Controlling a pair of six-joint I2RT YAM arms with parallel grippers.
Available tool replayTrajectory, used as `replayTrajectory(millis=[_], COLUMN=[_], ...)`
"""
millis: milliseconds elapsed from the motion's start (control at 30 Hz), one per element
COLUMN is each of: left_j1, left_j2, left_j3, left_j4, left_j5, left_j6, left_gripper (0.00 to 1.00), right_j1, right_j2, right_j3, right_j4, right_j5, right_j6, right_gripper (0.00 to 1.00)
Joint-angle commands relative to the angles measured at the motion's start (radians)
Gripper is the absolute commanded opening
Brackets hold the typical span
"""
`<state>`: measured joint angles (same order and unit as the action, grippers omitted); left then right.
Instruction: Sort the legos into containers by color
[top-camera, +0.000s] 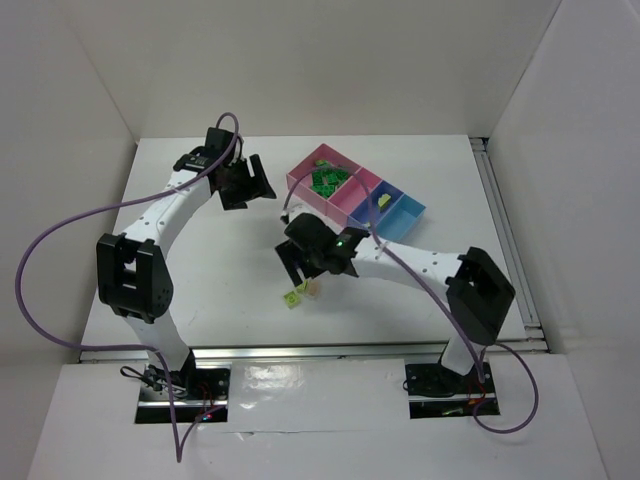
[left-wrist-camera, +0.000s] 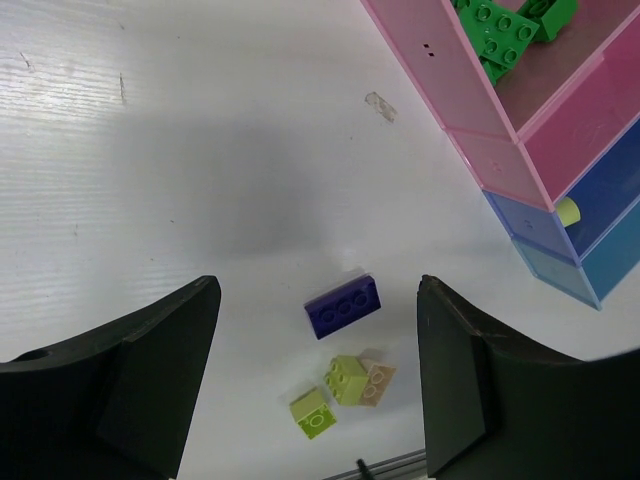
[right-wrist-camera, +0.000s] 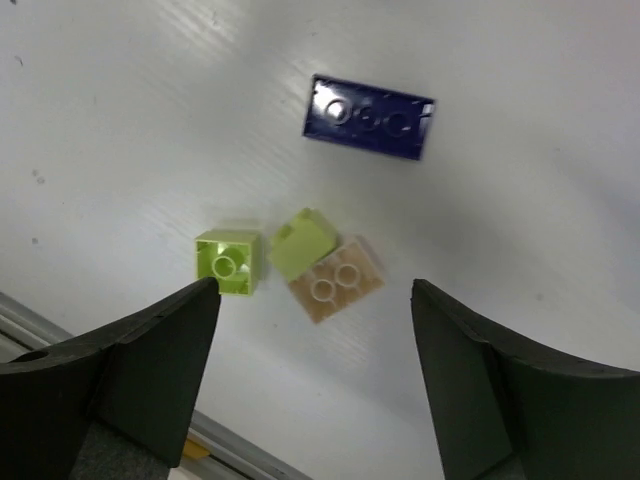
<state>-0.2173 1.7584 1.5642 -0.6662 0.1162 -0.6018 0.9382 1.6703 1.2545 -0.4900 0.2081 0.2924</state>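
Legos (right-wrist-camera: 229, 262) lying on the table (right-wrist-camera: 120, 120), low and middle in the right wrist view, look light, hard and slippery, so the wide-open right gripper (right-wrist-camera: 312, 292) should pinch flat sides; left gripper (left-wrist-camera: 318, 288) gapes wide too.

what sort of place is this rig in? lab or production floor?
Most likely a lab test booth, not a production floor: a white table boxed in by plain white walls, the left arm and right arm bolted at its near edge, and only toy legos and plastic bins as props.
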Motion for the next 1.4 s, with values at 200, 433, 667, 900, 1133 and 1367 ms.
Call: replayTrajectory(millis=[200,433,667,900,1133,1367], left_j1=[0.006,0.015,0.015,0.024,0.024,0.024], left_j2=[-0.039,-0.039,-0.030,-0.030,-0.030,-0.030], left_j3=[-0.004,-0.004,-0.004,-0.004,-0.013,-0.013], left_j4=[-0.001,-0.010,-0.010,-0.010,-0.010,-0.010], left_j5=[0.005,-0.004,-0.004,-0.004,-0.004,-0.004], left_j6=[0.019,0.028,0.028,0.028,0.028,0.028], left_gripper=[0.83,0.83,0.83,0.83,0.83,0.83], right_j1=[0.024,0.002,-0.042,-0.052,-0.052,-0.111], right_j2=[0.225,0.364,0.399,0.417,0.404,0.284], right_j3=[0.180,0.262,0.275,0.266,0.266,0.293], right_j4=[-0.019,-0.028,-0.041,0.010,0.019,-0.010], right_j5=[0.017,0.043,0.088,0.037,0.049,0.207], right_j6=[0.013,0.013,0.033,0.004,-0.006,-0.015], right_gripper=[0.99,0.99,0.99,0.86,0.54,0.52])
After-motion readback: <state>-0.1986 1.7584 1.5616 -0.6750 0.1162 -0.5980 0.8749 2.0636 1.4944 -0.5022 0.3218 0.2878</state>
